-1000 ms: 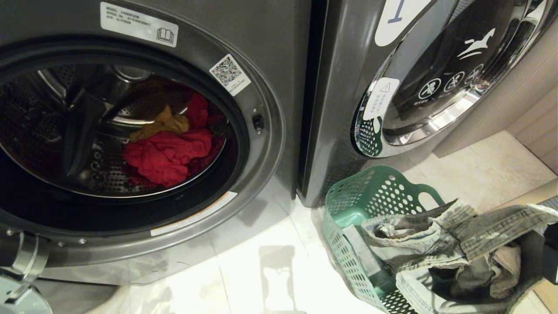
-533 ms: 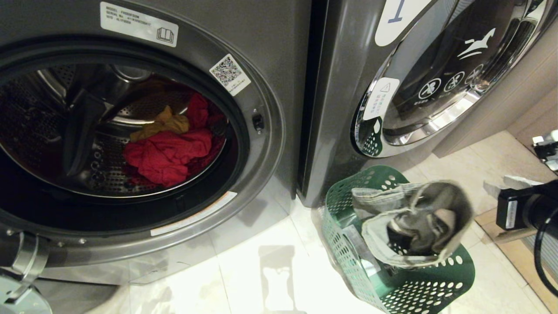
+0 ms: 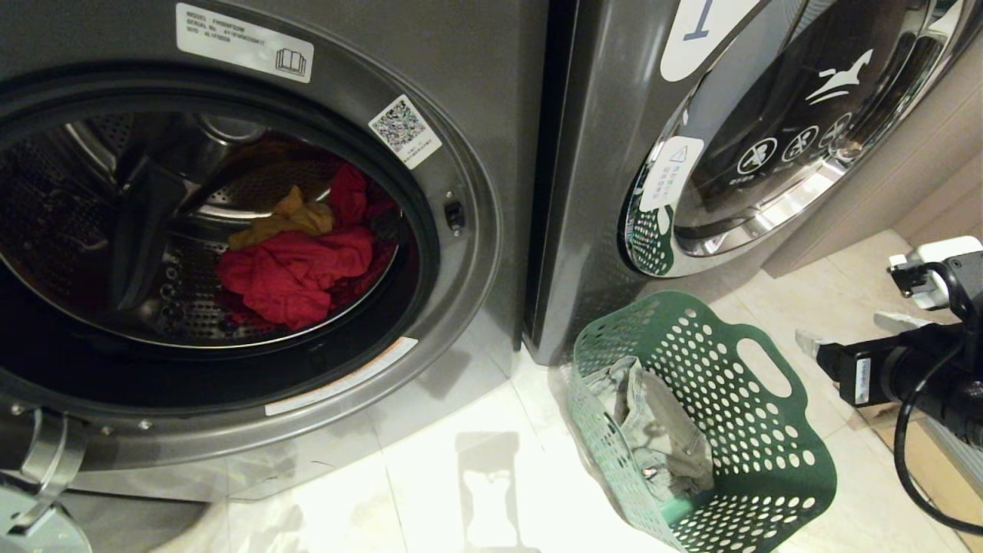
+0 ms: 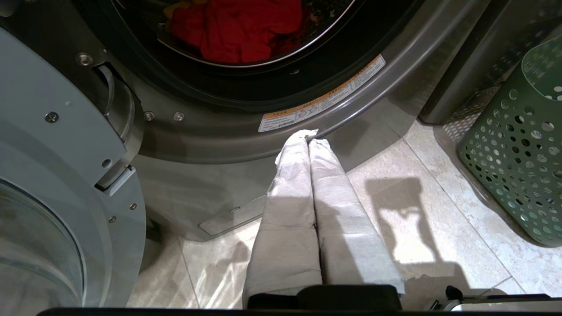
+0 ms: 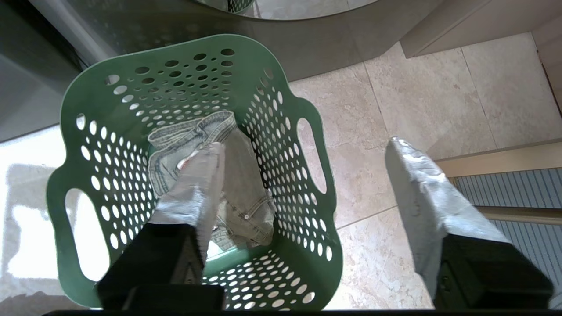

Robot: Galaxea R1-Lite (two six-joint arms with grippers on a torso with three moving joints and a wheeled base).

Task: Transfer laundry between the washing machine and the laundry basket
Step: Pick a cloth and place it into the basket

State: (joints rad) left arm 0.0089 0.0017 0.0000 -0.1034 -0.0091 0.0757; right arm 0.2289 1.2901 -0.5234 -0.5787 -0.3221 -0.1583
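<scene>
Since a second ago, the grey denim garment [image 3: 660,430] has dropped out of my right pincer [image 5: 307,175] and now lies crumpled at the bottom of the green laundry basket [image 3: 768,461], where before it hung stretched above the rim. My right arm has drawn back to the right edge of the head view, and that pincer is released, its two padded fingers [image 5: 193,193] spread wide above the basket with nothing between them.

My left pincer [image 4: 311,139] hangs low in front of the washing machine [image 3: 476,77], clenched on nothing, fingers pressed together just beside the lower lip of the door opening.

I judge the step in hand to be the end of one transfer: one piece delivered, hand empty. Two pieces remain in the drum [image 3: 177,292]: the red garment [image 3: 296,273] lying in a heap at the front of the drum floor, and the orange-yellow garment [image 3: 288,219] resting behind and partly on top of it.

Next, I reckon, the right arm must swing from the basket across to the open door, reach in past the rubber seal [image 3: 418,230] with fingers spread, and close on a raised fold of the red cloth, since it lies nearest. The reach should clear the door rim on the way in.
</scene>
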